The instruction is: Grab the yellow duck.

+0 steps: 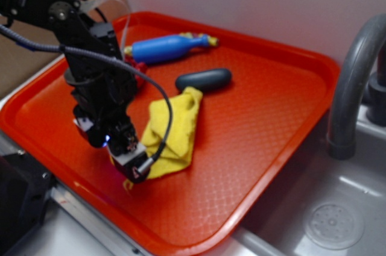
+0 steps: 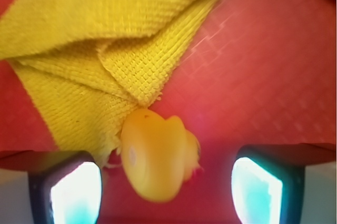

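The claw [image 2: 166,182] hangs low over the red tray [image 1: 265,129], its fingers [image 2: 66,187] spread apart with the yellow duck [image 2: 155,155] between them, nearer the left one; the duck lies on the tray touching the yellow cloth [image 1: 172,132]; a blue bottle [image 1: 166,48] and a dark oblong object [image 1: 204,79] lie beyond.

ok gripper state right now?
Gripper: open, holding nothing; fingers either side of the yellow duck, not yet closed on it.
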`<state>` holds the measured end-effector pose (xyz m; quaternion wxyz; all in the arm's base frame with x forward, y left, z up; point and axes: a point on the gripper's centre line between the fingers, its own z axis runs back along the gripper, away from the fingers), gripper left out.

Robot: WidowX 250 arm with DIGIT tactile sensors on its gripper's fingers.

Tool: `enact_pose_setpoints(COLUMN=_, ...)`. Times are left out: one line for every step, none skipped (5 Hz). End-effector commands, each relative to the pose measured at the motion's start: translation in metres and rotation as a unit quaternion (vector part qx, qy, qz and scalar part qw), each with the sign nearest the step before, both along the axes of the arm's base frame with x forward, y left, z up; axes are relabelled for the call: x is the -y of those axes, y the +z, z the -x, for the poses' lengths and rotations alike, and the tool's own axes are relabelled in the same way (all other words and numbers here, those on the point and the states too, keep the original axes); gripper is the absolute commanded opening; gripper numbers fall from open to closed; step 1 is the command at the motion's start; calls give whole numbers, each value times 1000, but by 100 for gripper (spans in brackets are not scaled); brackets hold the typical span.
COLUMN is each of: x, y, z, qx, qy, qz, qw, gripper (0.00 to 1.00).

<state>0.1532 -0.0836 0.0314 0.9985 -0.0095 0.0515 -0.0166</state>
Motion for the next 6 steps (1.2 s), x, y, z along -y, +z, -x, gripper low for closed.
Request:
enact_pose_setpoints(x=17, y=-21, z=1, qx=7, qy=-86, qz=96, qw=992, gripper=100)
enact_pose_setpoints(x=19, y=-22, z=3, qx=8, qy=-97, qz=94, qw=991, gripper=0)
enact_pose_setpoints(x=18, y=-21, z=3, qx=6, qy=-94, qz=88, qw=992, gripper=0)
enact_pose_setpoints(x=15, y=-20, z=1, qx=6, qy=-92, qz=85, qw=992, gripper=0)
enact_pose_setpoints(x=12, y=1, z=-4, qx=6, qy=-90, qz=79, qw=993, gripper=0)
enact_pose_setpoints(x=10, y=51, z=-12, qx=44, qy=-84, qz=56, qw=994, gripper=0)
